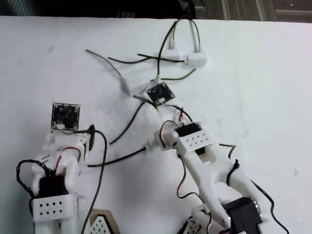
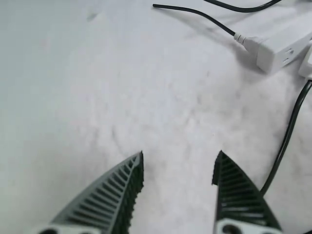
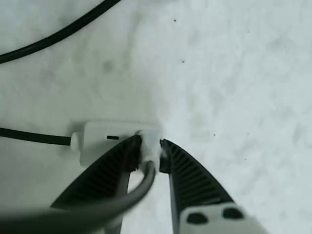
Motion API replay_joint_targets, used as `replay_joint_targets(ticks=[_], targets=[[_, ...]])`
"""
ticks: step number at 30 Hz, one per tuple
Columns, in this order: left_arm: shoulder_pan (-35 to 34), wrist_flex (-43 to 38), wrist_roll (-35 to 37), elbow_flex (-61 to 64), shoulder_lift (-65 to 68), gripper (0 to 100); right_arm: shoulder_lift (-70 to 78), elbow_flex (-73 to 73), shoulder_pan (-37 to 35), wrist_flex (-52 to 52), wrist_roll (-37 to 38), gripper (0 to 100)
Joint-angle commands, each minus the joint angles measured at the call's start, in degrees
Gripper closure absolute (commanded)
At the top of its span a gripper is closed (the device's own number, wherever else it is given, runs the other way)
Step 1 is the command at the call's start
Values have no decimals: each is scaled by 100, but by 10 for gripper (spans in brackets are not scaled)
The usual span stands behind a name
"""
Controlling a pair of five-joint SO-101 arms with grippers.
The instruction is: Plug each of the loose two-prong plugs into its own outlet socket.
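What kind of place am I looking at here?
Most likely a robotics lab bench: a left arm and a right arm, gripping a white plug, at a white table with loose black cords and a white outlet block.

White table (image 1: 273,97), faintly scuffed. Upper centre of high view: white outlet block (image 1: 195,60) lying flat, two cable-end plugs (image 1: 171,44) on looped black lead just beside it. Loose black cables (image 1: 127,124) sprawl from upper left through centre toward lower left. Centre: white socket body (image 1: 150,145) on cable end, small plug (image 3: 150,146) touching its end.
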Motion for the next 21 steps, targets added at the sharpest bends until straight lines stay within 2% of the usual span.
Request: replay_joint_targets(ticks=[1,5,11,17,21], targets=[[-4,18,-62,-26,-75,759,295,79,-136,92,114,981],[-4,26,-62,-18,-75,758,224,44,-145,84,123,973],[-31,18,-70,-9,-75,758,-787,62,-145,760,123,815],[-31,26,-79,0,-75,758,-1886,97,-145,1191,70,816],[-31,26,-79,0,-75,758,-2158,193,-154,1112,70,816]])
